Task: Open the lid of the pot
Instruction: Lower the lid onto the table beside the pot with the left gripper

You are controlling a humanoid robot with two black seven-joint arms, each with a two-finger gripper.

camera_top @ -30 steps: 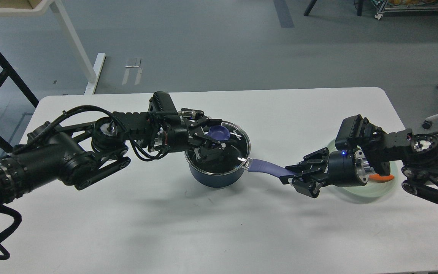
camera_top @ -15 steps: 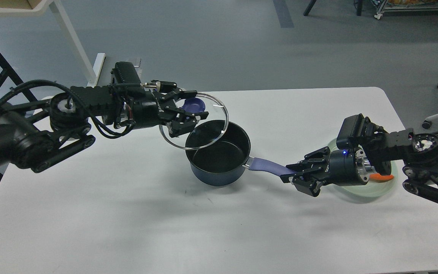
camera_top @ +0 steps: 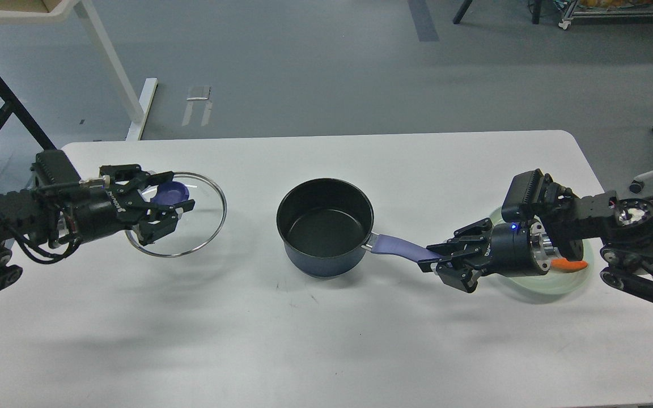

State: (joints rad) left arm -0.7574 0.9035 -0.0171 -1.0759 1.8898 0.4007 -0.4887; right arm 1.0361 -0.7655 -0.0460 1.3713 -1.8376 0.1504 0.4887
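The left gripper [camera_top: 159,205], clamped on the knob of the glass lid [camera_top: 190,226], has carried it from over the pot [camera_top: 325,226] to the table's [camera_top: 326,328] left side. The pot sits open mid-table, unmoved. The right gripper [camera_top: 442,262] stays clamped on the handle [camera_top: 395,247].

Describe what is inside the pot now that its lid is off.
The pot shows only its bare dark floor and walls; nothing lies inside. The near inner wall is hidden by the rim. The left gripper holds the lid aside.

L gripper [camera_top: 156,207] grips knob of glass lid [camera_top: 190,218], well left of open pot [camera_top: 325,226]. R gripper [camera_top: 442,262] closed on pot handle [camera_top: 397,247].
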